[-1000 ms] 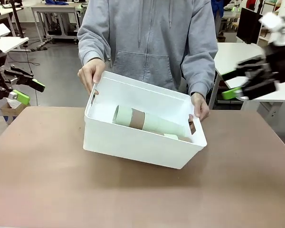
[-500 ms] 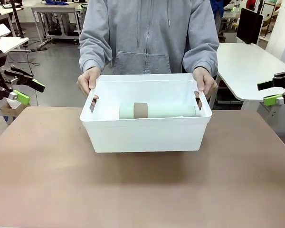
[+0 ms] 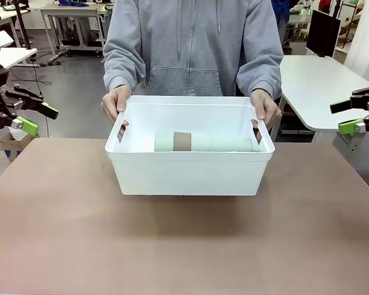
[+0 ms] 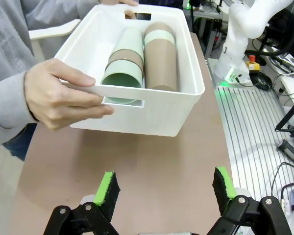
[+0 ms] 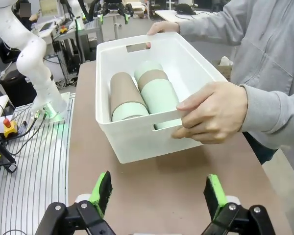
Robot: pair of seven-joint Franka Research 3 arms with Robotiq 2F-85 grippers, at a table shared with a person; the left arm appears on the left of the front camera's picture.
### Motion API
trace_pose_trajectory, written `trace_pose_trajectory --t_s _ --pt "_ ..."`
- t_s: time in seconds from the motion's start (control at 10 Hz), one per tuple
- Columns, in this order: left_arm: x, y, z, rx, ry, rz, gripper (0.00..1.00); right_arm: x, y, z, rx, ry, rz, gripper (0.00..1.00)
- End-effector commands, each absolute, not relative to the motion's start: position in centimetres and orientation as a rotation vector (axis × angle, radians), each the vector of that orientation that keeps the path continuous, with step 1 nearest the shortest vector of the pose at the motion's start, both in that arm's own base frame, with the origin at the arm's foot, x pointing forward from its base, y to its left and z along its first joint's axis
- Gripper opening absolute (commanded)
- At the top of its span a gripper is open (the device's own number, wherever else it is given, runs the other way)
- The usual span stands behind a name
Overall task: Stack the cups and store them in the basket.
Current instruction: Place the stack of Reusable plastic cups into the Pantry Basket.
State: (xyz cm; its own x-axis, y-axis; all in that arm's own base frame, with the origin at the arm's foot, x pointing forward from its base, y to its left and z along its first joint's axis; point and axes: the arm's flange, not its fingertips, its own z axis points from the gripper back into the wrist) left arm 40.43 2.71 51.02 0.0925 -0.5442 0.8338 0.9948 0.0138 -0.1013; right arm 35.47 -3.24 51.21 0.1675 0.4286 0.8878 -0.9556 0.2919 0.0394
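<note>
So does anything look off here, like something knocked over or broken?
Nothing looks damaged or spilled. The cups lie on their sides in two nested stacks inside the basket, which is held above the table with the person's hands gripping its handles. Both end effectors, left and right, hang open off to the sides.

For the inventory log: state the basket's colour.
Plain white basket, solid walls, no pattern; the left wrist view shows it best.
</note>
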Motion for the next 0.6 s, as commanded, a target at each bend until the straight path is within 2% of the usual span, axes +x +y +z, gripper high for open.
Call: trace_pose_trajectory --t_s 0.0,0.5 --pt "40.25 2.67 51.36 -0.84 -0.693 -1.36 1.0 35.25 -3.24 51.3 0.741 -0.926 1.092 1.0" --pt "40.25 2.67 51.36 -0.84 -0.693 -1.36 1.0 35.25 -3.24 51.3 0.741 -0.926 1.092 1.0"
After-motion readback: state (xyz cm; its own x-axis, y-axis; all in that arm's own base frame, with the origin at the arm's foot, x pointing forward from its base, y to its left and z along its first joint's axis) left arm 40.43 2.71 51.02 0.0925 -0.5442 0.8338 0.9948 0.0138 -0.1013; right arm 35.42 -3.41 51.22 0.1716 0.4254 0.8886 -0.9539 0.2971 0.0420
